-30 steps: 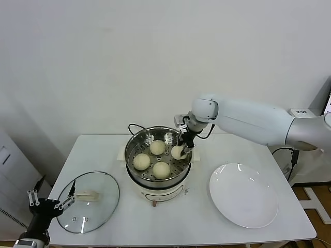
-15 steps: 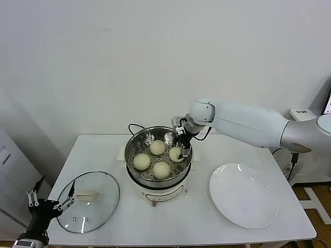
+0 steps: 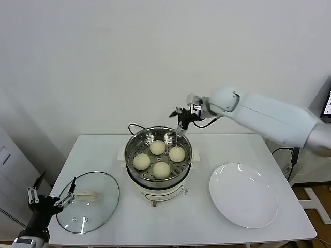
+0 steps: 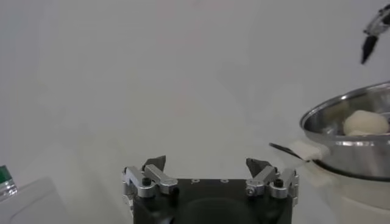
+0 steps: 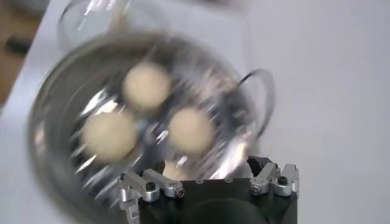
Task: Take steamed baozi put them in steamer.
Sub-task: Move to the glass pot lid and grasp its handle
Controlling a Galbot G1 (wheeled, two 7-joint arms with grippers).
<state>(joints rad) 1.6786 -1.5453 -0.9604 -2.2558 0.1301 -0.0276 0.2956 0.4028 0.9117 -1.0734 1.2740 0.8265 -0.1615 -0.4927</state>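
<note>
The steel steamer [image 3: 142,137] stands mid-table on its cream base, with several cream-white baozi inside. One baozi [image 3: 177,154] lies at the right of the basket, free of any grip. My right gripper [image 3: 179,117] hangs open and empty above the steamer's back right rim. Its wrist view looks down on the steamer [image 5: 55,97], with a baozi [image 5: 190,129] ahead of the open right gripper [image 5: 204,173]. My left gripper [image 3: 49,202] is parked open off the table's front left corner. The left wrist view shows the open left gripper [image 4: 206,164] and the steamer [image 4: 341,112] far off.
A round glass lid [image 3: 88,202] with a white handle lies on the table at front left. A bare white plate [image 3: 243,195] sits at front right. A black wire loop handle stands at the steamer's back left rim. A white wall backs the table.
My right gripper opened and let its baozi go into the right side of the steamer. It then rose up and back from the basket. The left arm stayed put.
</note>
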